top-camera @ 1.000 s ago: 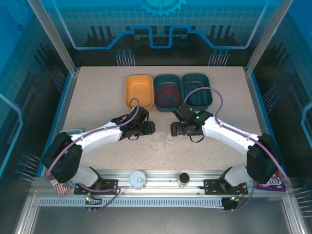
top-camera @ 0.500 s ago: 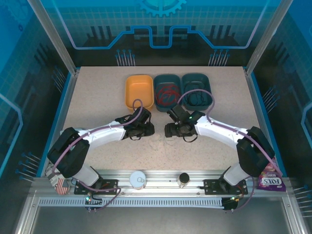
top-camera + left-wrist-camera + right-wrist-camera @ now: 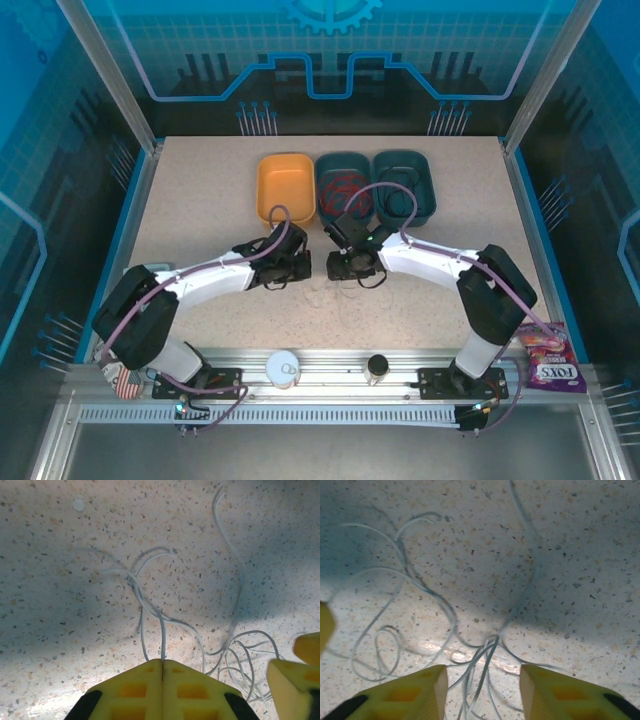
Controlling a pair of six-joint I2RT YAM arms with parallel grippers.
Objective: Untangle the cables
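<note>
Behind the tools, an orange bin (image 3: 285,190) is seen. A strand of the white cable (image 3: 163,632), looped on the desk (image 3: 200,200), is pinched by the closed left tool (image 3: 162,666). The right tool (image 3: 481,680) is held open over its bunched strands. The red cable (image 3: 345,188) and black cable (image 3: 400,203) are already binned, so only the white one seems left.

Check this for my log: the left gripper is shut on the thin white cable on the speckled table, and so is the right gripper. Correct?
Not quite: the right gripper is open. The right wrist view shows its yellow fingers apart, with the thin white cable between them. The left gripper is shut on the cable.
</note>
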